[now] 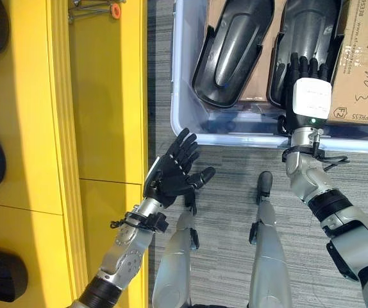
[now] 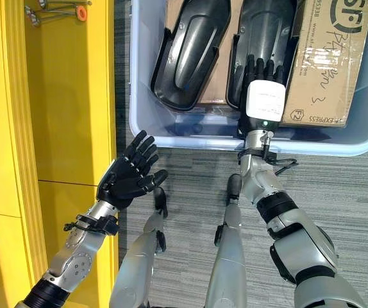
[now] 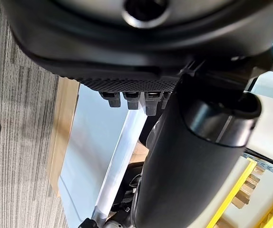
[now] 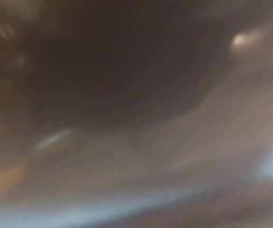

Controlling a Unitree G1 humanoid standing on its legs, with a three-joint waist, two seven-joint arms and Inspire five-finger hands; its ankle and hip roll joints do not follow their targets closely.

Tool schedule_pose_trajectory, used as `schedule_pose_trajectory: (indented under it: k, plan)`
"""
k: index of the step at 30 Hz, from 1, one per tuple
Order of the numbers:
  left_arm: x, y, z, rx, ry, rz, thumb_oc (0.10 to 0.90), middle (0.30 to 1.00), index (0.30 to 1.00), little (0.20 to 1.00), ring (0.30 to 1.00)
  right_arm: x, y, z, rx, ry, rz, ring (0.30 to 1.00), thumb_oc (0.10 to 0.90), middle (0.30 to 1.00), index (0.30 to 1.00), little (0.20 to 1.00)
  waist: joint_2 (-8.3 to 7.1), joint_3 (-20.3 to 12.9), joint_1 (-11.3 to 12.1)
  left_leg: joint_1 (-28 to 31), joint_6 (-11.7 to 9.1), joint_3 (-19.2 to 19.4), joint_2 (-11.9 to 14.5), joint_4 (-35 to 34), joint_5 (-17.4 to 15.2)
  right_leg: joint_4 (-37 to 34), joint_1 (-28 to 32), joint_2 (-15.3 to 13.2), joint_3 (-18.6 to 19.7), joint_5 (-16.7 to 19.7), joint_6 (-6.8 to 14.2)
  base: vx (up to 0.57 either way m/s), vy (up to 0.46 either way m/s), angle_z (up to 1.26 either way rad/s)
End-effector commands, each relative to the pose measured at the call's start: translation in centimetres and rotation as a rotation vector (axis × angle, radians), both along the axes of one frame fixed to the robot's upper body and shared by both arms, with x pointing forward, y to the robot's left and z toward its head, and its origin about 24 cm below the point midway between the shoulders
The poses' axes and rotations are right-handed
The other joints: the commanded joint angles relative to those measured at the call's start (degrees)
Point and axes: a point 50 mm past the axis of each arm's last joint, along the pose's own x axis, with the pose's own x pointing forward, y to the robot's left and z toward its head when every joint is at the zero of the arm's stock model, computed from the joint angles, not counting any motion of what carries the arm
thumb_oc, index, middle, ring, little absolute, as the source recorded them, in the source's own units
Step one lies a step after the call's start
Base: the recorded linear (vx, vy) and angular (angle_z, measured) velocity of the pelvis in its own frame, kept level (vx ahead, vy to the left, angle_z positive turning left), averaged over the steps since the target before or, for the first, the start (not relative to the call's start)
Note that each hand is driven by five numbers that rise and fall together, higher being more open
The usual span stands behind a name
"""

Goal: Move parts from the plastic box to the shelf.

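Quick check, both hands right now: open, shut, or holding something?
Left hand: open, fingers spread, holding nothing, beside the yellow shelf.
Right hand: reaching into the plastic box onto a black part; grip cannot be told.

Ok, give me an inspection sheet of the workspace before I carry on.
Surface: grey carpet floor.
Job's things: two black parts side by side in the plastic box; yellow shelf to the left of the box.
Clutter: cardboard carton in the box, right of the parts; small metal pieces on the shelf.
Hands: left hand open, holding nothing, between shelf and box; right hand reaching into the box onto the right part, grip unclear.
Cables: black cable at the right wrist.
Surroundings: yellow-edged racks with cartons in the background.
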Motion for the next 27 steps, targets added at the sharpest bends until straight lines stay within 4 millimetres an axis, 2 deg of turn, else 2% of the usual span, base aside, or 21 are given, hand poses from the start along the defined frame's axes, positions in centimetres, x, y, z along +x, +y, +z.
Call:
schedule_pose_trajectory:
  k: [1,16,17,18,19,27]
  plan:
    - [-0.04,-0.55,3.21,-0.017,-0.172,-0.048,0.900,1.000,1.000,1.000,1.000,-0.49,-2.23,-2.98,-0.004,0.099,-0.077,1.000,0.900,1.000,1.000,1.000,2.35,-0.2,0.4,-3.2,1.9,0.3,0.3,1.7,-0.5,7.3,0.3,-0.9,-6.0,-11.2,-1.5,0.00,0.000,0.00]
    - [0.16,-0.72,3.24,-0.014,-0.171,-0.054,0.900,1.000,1.000,1.000,1.000,0.02,-2.17,-3.22,0.003,0.160,-0.073,1.000,0.900,1.000,1.000,1.000,2.57,-0.2,0.9,-3.3,1.9,0.1,0.1,1.8,-0.6,7.4,0.4,-1.1,-6.4,-11.2,-1.4,0.00,0.000,0.00]
    - [0.17,-0.74,3.21,-0.014,-0.169,-0.054,0.900,1.000,1.000,1.000,1.000,0.04,-2.20,-3.32,-0.005,0.173,-0.077,0.632,0.637,0.632,0.632,0.632,2.52,-0.2,0.9,-3.4,2.0,0.0,0.1,2.0,-0.6,7.5,0.3,-1.1,-6.5,-11.2,-1.5,0.00,0.000,0.00]
    - [0.16,-0.75,3.17,-0.013,-0.168,-0.055,0.900,1.000,1.000,1.000,1.000,0.03,-2.24,-3.45,-0.004,0.181,-0.077,0.358,0.441,0.358,0.358,0.358,2.50,-0.2,0.9,-3.3,2.0,0.0,0.1,2.0,-0.6,7.6,0.3,-1.1,-6.5,-11.3,-1.5,0.00,0.000,0.00]
    - [0.17,-0.75,3.18,-0.009,-0.170,-0.056,0.900,1.000,1.000,1.000,1.000,0.09,-2.29,-3.50,0.001,0.188,-0.075,0.300,0.400,0.300,0.300,0.300,2.48,-0.2,1.0,-3.4,2.0,-0.1,0.0,2.0,-0.7,7.6,0.3,-1.0,-6.5,-11.3,-1.5,0.00,0.000,0.00]
    - [0.22,-0.56,3.34,0.005,-0.184,-0.050,0.900,1.000,1.000,1.000,1.000,0.24,-2.13,-3.55,-0.059,0.217,-0.059,0.300,0.400,0.300,0.300,0.300,2.50,-0.2,1.3,-3.2,2.0,-0.2,-0.1,2.1,-0.6,7.6,0.6,-1.2,-6.9,-11.2,-1.3,0.00,0.000,0.00]
